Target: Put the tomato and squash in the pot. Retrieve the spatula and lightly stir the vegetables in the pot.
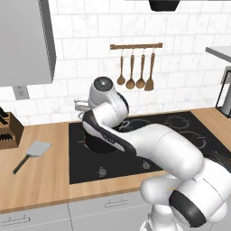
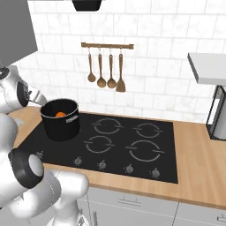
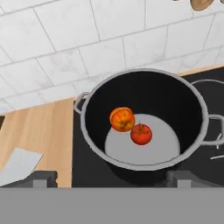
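The black pot (image 3: 144, 94) stands on the cooktop's far left burner, also seen from the right base (image 2: 60, 120) and, half hidden behind my arm, from the left base (image 1: 96, 144). Inside it on the grey bottom lie the small red tomato (image 3: 141, 134) and, touching it, the orange rounded squash (image 3: 122, 119); an orange patch (image 2: 60, 114) shows inside the pot. My gripper (image 3: 112, 179) hangs open above the pot's near rim, nothing between its fingers. The spatula (image 1: 33, 152) lies flat on the wooden counter left of the cooktop, its grey blade (image 3: 17, 165) at the hand view's lower left.
A rail of brown wooden spoons and a turner (image 2: 106, 66) hangs on the tiled wall behind the black cooktop (image 2: 132, 145). A knife block (image 1: 8, 128) sits at the counter's far left. A dark-framed appliance (image 2: 218, 114) stands on the counter at the right.
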